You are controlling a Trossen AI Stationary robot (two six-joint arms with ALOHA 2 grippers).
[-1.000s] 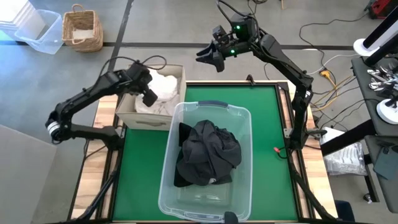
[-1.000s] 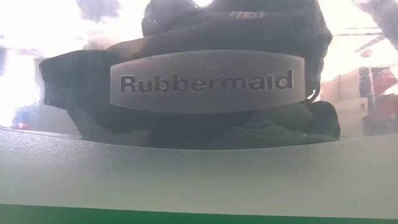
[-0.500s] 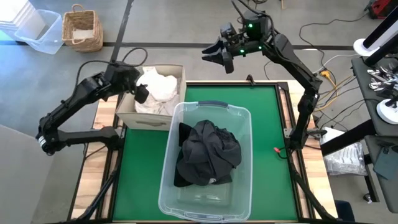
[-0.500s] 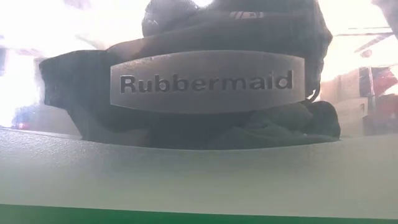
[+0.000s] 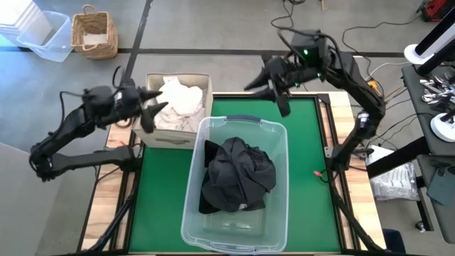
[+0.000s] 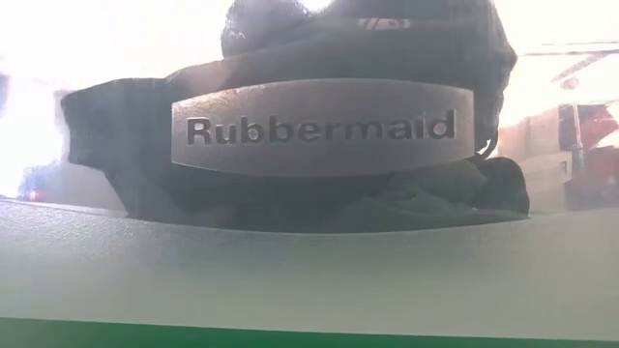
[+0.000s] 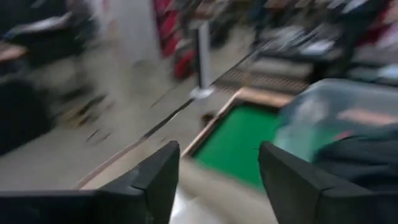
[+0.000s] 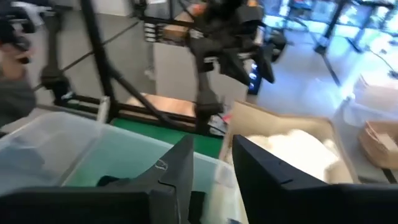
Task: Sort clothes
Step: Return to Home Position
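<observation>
Evidently with nothing left to sort, my left hand (image 5: 151, 114) hung released and empty over the left edge of the beige box (image 5: 161, 133), its fingers spread apart with nothing between them. My right hand (image 5: 269, 95) hovered over the far edge of the green tabletop (image 5: 306, 156), just beyond the clear tub (image 5: 193, 213), its fingers also parted and holding nothing.

The white clothes (image 5: 182, 99) lay heaped in the beige box at the far left. The dark clothes (image 5: 238, 174) sat bundled in the clear tub at the middle of the tabletop, clear of its near wall. Light and dark were kept in separate containers, which I judged to be the point of the job. No garment lay loose on the green surface. Both hands stood clear of the fabric, I judged, so that I could fold back to rest without dragging anything out again.

Compared with a second earlier, my left hand had pulled back leftward from above the box's opening to its left edge, and the arm had risen higher and moved farther left. My right hand had swung from out past the far edge of the tabletop to over that edge, nearer the tub. Neither pile had moved.
</observation>
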